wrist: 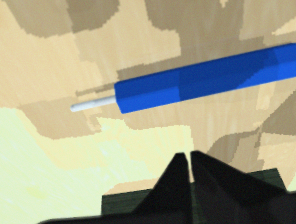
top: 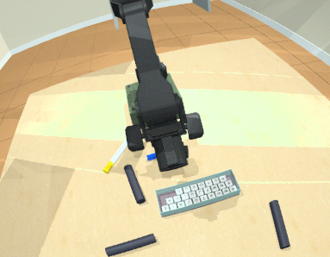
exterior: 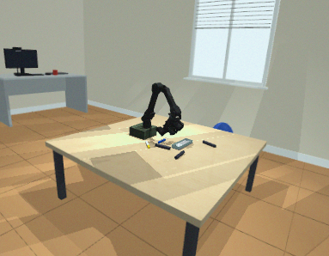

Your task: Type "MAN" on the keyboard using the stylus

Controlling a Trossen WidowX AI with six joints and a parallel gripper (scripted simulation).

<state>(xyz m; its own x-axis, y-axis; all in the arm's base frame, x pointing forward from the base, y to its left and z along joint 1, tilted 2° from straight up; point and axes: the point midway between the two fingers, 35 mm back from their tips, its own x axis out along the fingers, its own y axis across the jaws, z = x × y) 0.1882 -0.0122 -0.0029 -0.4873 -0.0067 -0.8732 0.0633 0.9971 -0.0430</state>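
Tabletop (exterior: 123,172): pale wood, dark legs, in a room with a window (exterior: 232,39) and a grey desk (exterior: 41,82) carrying a monitor (exterior: 21,58). Arm (top: 145,60): black, rising from a dark green base (exterior: 137,131) near the tabletop's middle and folding down toward the front. End effector (wrist: 189,162): fingertips almost touching, only a thin slit between them in the wrist view; closed on nothing, hanging above the wood. Stylus (wrist: 200,80): blue body with a thin pale tip (wrist: 92,104) pointing left in the wrist view; it lies flat on the tabletop, ahead of the fingertips and apart from them, not gripped. In the top view only a small blue end of it (top: 151,156) shows beside the wrist housing, between the base and the keyboard. Keyboard (top: 198,191): grey-green tray with rows of white keys, set slightly askew, just in front of the arm; key lettering too small to read, no brand mark legible. Three dark cylinders lie around it: one (top: 134,184) to the keyboard's left, one (top: 130,244) near the front edge, one (top: 279,223) to the right, all well apart from each other. A white pen with a yellow end (top: 115,158) lies left of the arm, near the first cylinder's upper end. No readable writing on any item.
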